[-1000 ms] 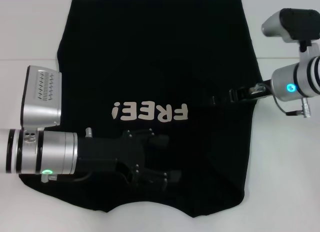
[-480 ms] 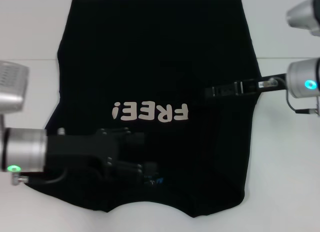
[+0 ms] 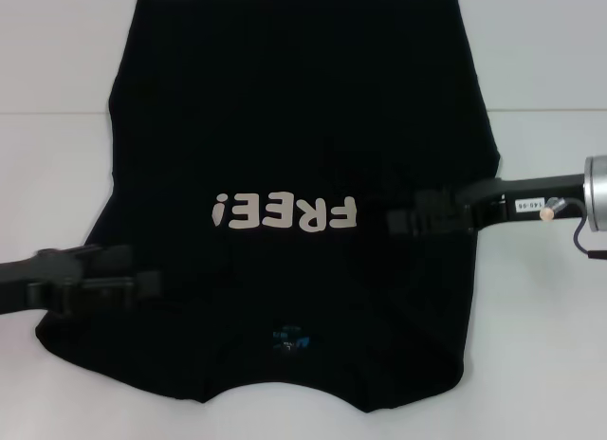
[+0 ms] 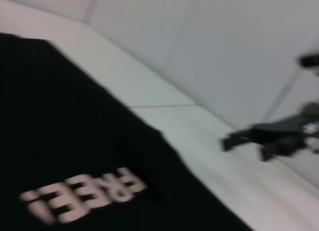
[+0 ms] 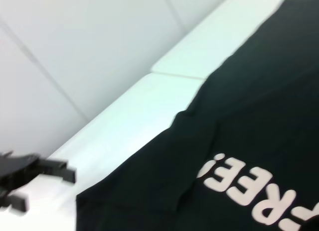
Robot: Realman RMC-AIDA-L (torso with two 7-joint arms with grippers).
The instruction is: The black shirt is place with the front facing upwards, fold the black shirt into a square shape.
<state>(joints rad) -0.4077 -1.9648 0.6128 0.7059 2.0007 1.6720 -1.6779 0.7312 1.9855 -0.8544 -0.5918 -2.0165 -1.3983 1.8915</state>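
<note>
jaws first: from the head view you cannot tell how far either pair is parted, black fingers against black cloth. the left gripper (image 3: 142, 284) reaches in low from the desk's left edge over the shirt (image 3: 294, 127) near its left sleeve side; the right gripper (image 3: 403, 219) comes in from the right edge, tips just beside the end of the "free!" lettering (image 3: 285, 212). neither looks to have cloth lifted. the shirt lies flat across the middle of the desk (image 3: 550, 364), front up, hem toward the far edge, the blue neck label (image 3: 291, 339) toward the near edge. only its right sleeve looks turned in, so you likely want the left sleeve folded in next: take its tip with the left gripper, lift, and lay it inward over the shirt without dragging.

left wrist view: the cloth (image 4: 75, 141) is soft, matte, plain black, with smooth cream letters. the right gripper (image 4: 249, 139) shows farther off above the pale, smooth desk, its prongs looking parted and empty.

right wrist view: a shallow crease runs along the shirt's (image 5: 249, 116) edge. the left gripper (image 5: 35, 176) shows off the cloth, its prongs looking spread and empty.
</note>
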